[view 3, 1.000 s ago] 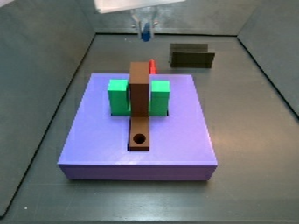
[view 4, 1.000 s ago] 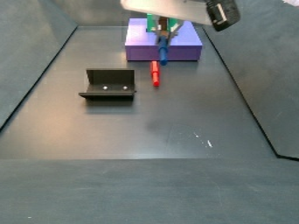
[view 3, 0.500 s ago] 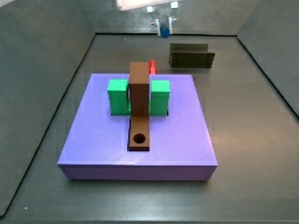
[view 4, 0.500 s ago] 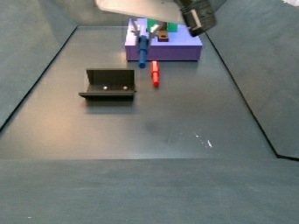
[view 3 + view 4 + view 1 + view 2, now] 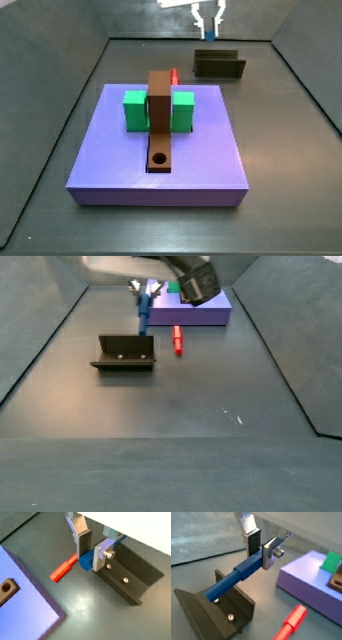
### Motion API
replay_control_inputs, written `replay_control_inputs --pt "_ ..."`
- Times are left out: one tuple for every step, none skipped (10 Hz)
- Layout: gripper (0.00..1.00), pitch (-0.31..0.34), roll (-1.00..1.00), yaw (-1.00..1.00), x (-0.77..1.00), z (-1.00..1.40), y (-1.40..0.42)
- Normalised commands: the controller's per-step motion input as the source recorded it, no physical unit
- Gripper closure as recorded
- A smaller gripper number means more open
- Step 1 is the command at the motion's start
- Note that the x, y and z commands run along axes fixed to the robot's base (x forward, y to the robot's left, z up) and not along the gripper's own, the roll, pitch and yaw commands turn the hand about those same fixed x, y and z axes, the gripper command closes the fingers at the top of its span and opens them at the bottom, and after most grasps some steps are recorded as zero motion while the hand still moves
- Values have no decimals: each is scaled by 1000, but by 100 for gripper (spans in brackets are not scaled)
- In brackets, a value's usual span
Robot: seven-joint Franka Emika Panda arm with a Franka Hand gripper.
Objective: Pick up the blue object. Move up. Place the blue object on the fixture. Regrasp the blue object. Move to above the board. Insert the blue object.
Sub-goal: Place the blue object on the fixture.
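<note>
The gripper (image 5: 262, 548) pinches the blue object (image 5: 235, 576) between its two silver fingers (image 5: 102, 553), holding it just above the fixture (image 5: 123, 353); the peg's free lower end hangs in the air over the fixture in a wrist view. One red peg (image 5: 64, 567) lies on the floor beside the gripper, between fixture and board (image 5: 160, 154). The board, apart from the gripper, bears two green blocks (image 5: 135, 110) and one brown bar (image 5: 160, 120).

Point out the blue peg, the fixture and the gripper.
blue peg (image 5: 238, 574): wrist view, mid-shaft.
fixture (image 5: 123, 353): side view, front face.
gripper (image 5: 262, 550): wrist view, between the fingertips, clamped on the peg.
</note>
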Motion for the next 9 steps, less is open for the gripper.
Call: replay_control_inputs --pt "100 0 -991 -97 751 0 166" --pt "100 0 -954 -71 700 -17 274" --pt "100 0 -851 -71 583 -83 263" --pt "100 -114 -657 -180 374 -146 146" --pt "100 -323 -394 -274 20 -243 40" --pt "100 -257 -223 -214 0 -320 3" --pt "100 -214 0 -91 0 -380 -23" --pt "100 -20 151 -69 -11 -417 0" --pt "100 0 123 -111 -11 -514 0"
